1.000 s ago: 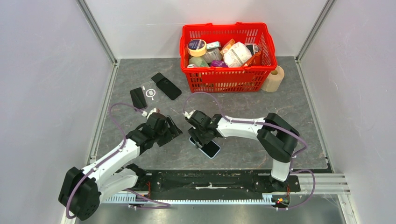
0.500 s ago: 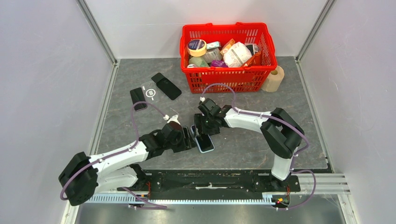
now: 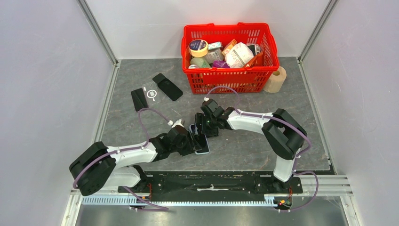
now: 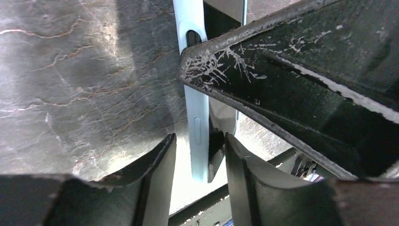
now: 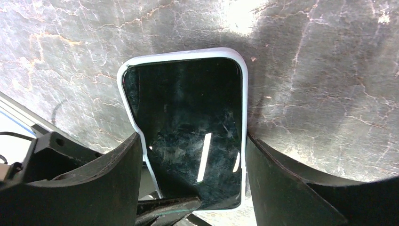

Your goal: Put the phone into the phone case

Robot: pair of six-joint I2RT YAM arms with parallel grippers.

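**Moved since a second ago:** the left gripper [image 4: 200, 139] has swung in from the left to reach the item. The right gripper [image 5: 193, 139] has drawn back towards the item's far end. The item itself has slid a little left and turned closer to a near-far line.

**Item:** black glass-fronted slab phone [image 5: 188, 127], screen up, inside a pale-blue soft plastic phone case [image 5: 181, 52]. It lies on the grey stone-patterned table mat [image 3: 254, 146], between the two arms and just ahead of their bases.

**Seating:** in the right wrist view the case rim follows the rounded end and one long edge closely. Along the other long edge it bows off the phone, so the fit looks unfinished there.

**Left gripper:** jaws apart, straddling one long, buttoned edge of the case. One finger [image 4: 155, 174] stands clear of the case and the other sits just beside it. Judged purpose: to pinch the loose rim home.

**Right gripper:** fingers flank the phone's width, hard by both long edges. Whether they press or merely bracket it cannot be told. Judged purpose: to steady the item against sliding.

**Orientation:** the long axis runs near to far, with the far end leaning slightly left. The far end lies under the right gripper and the near end points towards the bases.

**Also present:** red plastic basket [image 3: 226, 81] of goods at the back, well apart.
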